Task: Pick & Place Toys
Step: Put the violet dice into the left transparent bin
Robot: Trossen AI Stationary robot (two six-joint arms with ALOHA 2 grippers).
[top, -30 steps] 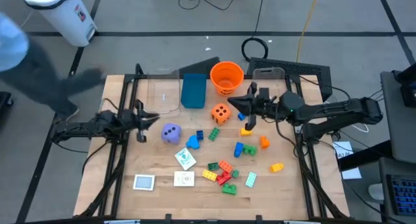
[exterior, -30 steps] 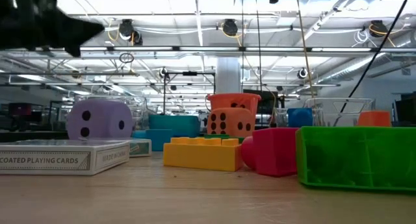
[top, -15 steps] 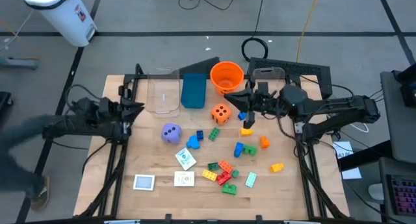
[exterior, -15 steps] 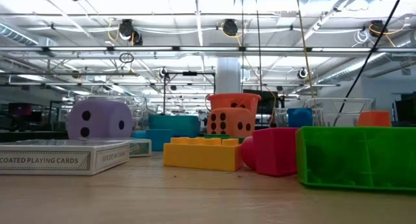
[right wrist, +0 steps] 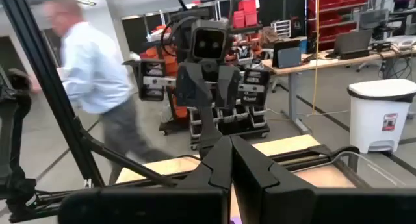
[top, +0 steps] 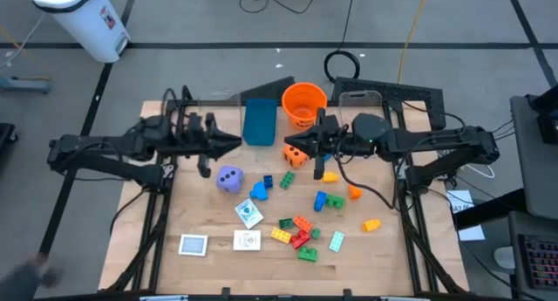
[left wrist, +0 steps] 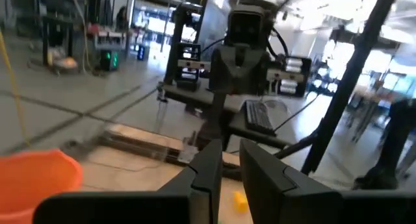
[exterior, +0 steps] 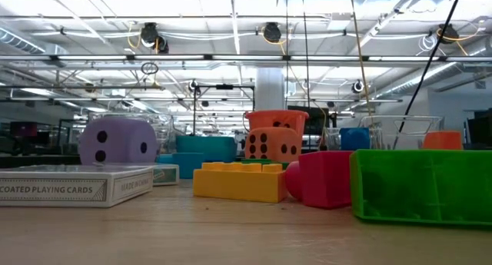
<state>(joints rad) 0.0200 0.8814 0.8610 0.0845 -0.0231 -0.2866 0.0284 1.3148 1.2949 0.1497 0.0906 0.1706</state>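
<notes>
Reaching in over scattered toys, both arms empty
From bench front: card decks, bricks, then purple die and orange die; left tool nearly pressed together, right tool pressed together, so spread before descending squarely on a die.

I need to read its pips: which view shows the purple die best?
The low view: the purple die sits large with two pips facing. The high view shows it small from above; the right wrist view shows only a sliver of it, the left none.
</notes>
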